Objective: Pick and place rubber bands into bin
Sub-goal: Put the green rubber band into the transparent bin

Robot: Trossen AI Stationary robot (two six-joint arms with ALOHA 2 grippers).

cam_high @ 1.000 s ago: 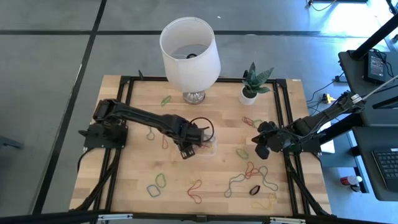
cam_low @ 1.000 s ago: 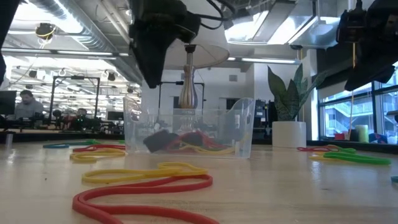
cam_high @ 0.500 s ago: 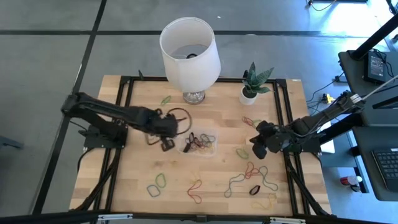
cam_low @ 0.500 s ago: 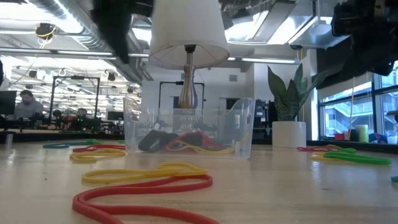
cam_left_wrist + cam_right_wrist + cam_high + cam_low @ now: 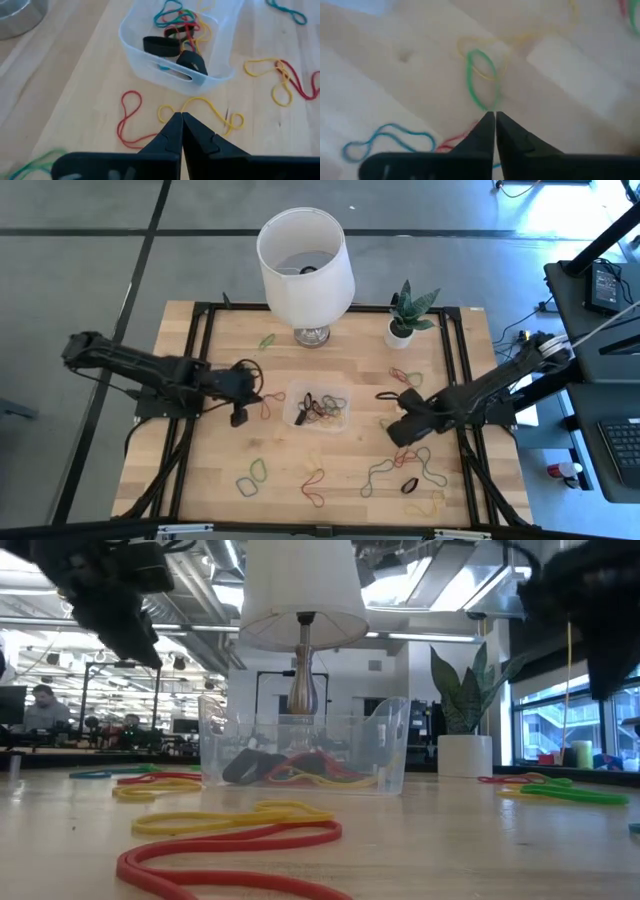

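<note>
While the bin (image 5: 318, 406) sits mid-table already holding several rubber bands (image 5: 176, 31), the left gripper (image 5: 181, 123), closed and empty above a yellow band (image 5: 207, 107), should open before descending, and the right gripper (image 5: 495, 120) is closed beside a green band (image 5: 479, 80).

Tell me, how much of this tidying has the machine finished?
Only a start. The clear bin already holds a handful of rubber bands, black, red, yellow and teal. Neither hand carries one now: the left hand is shut above a red and a yellow band beside the bin, and the right hand is shut just short of a green band. Many loops remain scattered across the table.
</note>
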